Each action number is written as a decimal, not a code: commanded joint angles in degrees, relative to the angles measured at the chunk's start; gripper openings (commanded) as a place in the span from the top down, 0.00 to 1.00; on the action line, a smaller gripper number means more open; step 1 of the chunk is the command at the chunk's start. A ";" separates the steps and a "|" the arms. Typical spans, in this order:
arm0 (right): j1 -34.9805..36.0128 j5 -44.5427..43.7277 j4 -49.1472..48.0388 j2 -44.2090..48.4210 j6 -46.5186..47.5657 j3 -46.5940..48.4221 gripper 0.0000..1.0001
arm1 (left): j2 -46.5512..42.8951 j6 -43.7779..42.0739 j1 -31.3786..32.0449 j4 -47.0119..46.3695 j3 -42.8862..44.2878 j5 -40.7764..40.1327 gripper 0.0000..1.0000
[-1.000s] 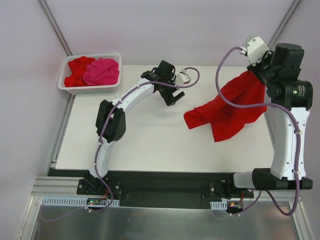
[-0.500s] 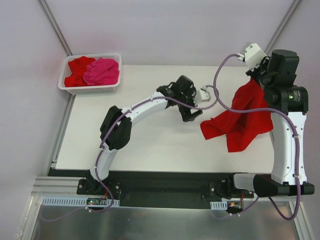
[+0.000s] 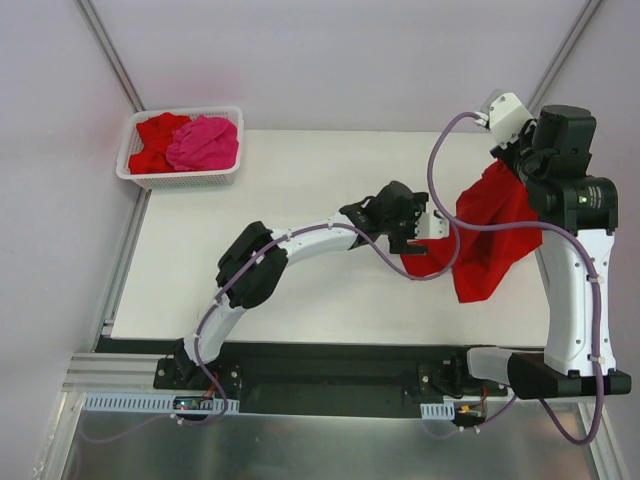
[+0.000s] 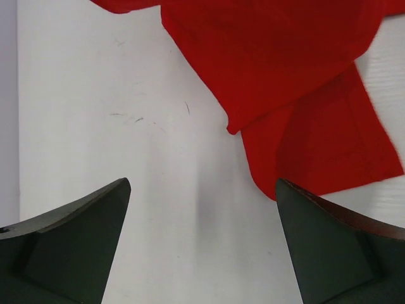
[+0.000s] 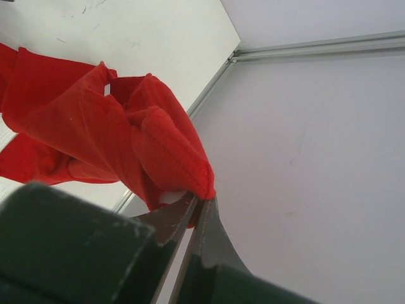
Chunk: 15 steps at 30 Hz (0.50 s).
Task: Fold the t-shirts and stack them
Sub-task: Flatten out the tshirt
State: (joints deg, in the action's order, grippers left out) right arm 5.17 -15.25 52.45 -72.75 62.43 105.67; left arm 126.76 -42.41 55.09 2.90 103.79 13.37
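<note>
AT THE TABLE'S RIGHT EDGE: The right gripper (image 5: 199,204) pinches a bunched fold of a red t-shirt (image 3: 490,235) between jaws pressed tight together. It holds the fold aloft so that the cloth hangs down, with its lower part resting on the table (image 3: 300,280). The left gripper (image 4: 202,187), its fingers spread wide, hovers low over the white surface. The shirt's trailing corner lies just ahead of it, towards its right finger (nothing is in its grasp).

We read the pose as a set-up for spreading. One arm lifts the garment so it falls open, and the other lines up to take a free corner. The pair could then pull the shirt flat before folding.

A second red t-shirt (image 3: 155,140) and a hot pink t-shirt (image 3: 205,143) wait crumpled in the white basket (image 3: 180,181) at the table's far left corner, well apart from the work. We judge the task barely begun: no shirt lies folded, and no stack shows.
</note>
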 commanded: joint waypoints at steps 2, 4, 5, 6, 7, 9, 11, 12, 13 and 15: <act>0.63 -2.16 0.02 3.58 -1.61 -0.64 0.99 | 4.63 -10.48 1.42 -13.42 0.63 -2.65 0.01; 0.54 -2.42 0.38 3.93 -1.70 -1.16 0.99 | 5.68 -11.72 2.21 -15.37 0.19 -2.12 0.01; 0.63 -2.42 0.55 3.93 -1.88 -1.25 0.99 | 6.04 -12.16 2.39 -15.72 0.71 -1.59 0.00; 0.63 -2.51 0.64 4.11 -1.96 -1.34 0.99 | 6.39 -12.34 2.56 -15.82 1.15 -1.07 0.01; 0.63 -2.60 0.90 4.11 -1.97 -1.52 0.99 | 7.09 -12.52 2.83 -15.99 1.59 -0.63 0.01; 0.63 -2.51 1.17 4.46 -2.23 -2.04 0.99 | 7.53 -13.22 2.92 -16.43 2.47 -0.18 0.01; 0.54 -2.25 1.34 4.72 -2.40 -2.74 0.99 | 7.89 -13.40 3.09 -16.87 2.65 1.04 0.01; 0.54 -2.33 1.43 4.81 -2.49 -3.01 0.99 | 7.98 -13.48 3.09 -16.87 2.65 1.40 0.01; 0.63 -2.33 1.34 4.90 -2.49 -3.19 0.99 | 8.24 -13.75 3.09 -16.96 2.56 1.84 0.01; 0.63 -2.33 1.43 4.81 -2.76 -3.45 0.99 | 8.68 -14.54 3.09 -17.31 2.38 2.72 0.01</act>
State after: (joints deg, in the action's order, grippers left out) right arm 5.45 -16.34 54.78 -69.69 61.23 102.32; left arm 135.35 -54.50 58.13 -10.63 103.85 12.62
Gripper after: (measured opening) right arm 0.036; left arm 0.993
